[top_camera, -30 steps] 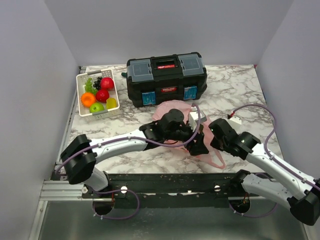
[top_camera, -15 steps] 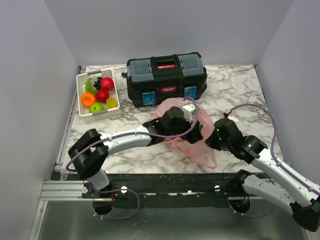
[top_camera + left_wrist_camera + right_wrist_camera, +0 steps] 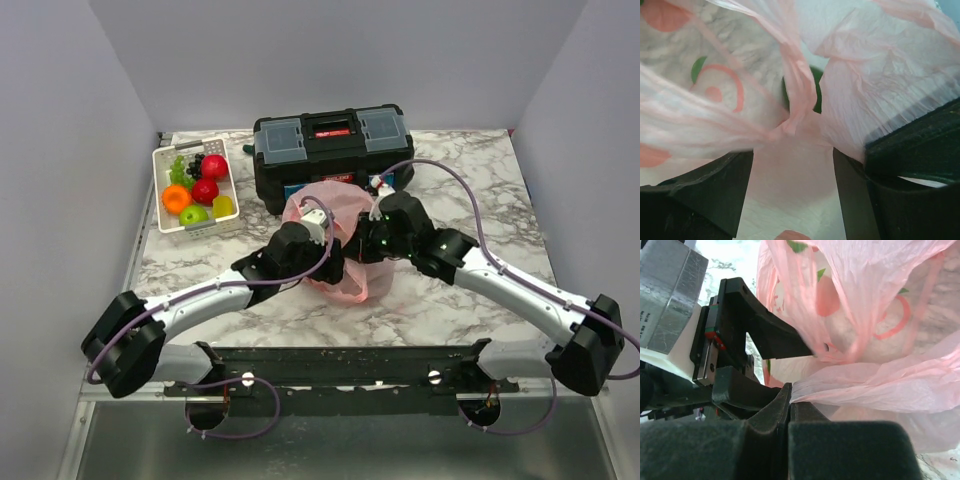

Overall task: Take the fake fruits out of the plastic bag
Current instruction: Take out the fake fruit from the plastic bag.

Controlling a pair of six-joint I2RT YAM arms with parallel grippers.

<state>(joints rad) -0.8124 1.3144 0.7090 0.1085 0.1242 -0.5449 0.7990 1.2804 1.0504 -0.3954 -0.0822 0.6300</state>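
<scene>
Lab test booth: plain walls [image 3: 330,60], marble tabletop [image 3: 480,180].

Both arms matched: left arm [image 3: 200,300] and right arm [image 3: 510,285] had white link shells and bulky black joint housings. A purple cable [image 3: 455,185] looped along each. Left tool [image 3: 792,190] had matte-black fingers [image 3: 700,200], a grey block [image 3: 670,295] with small black print, and a red-green tag [image 3: 711,334]. Right tool [image 3: 789,410] was black and coarse-textured.
</scene>
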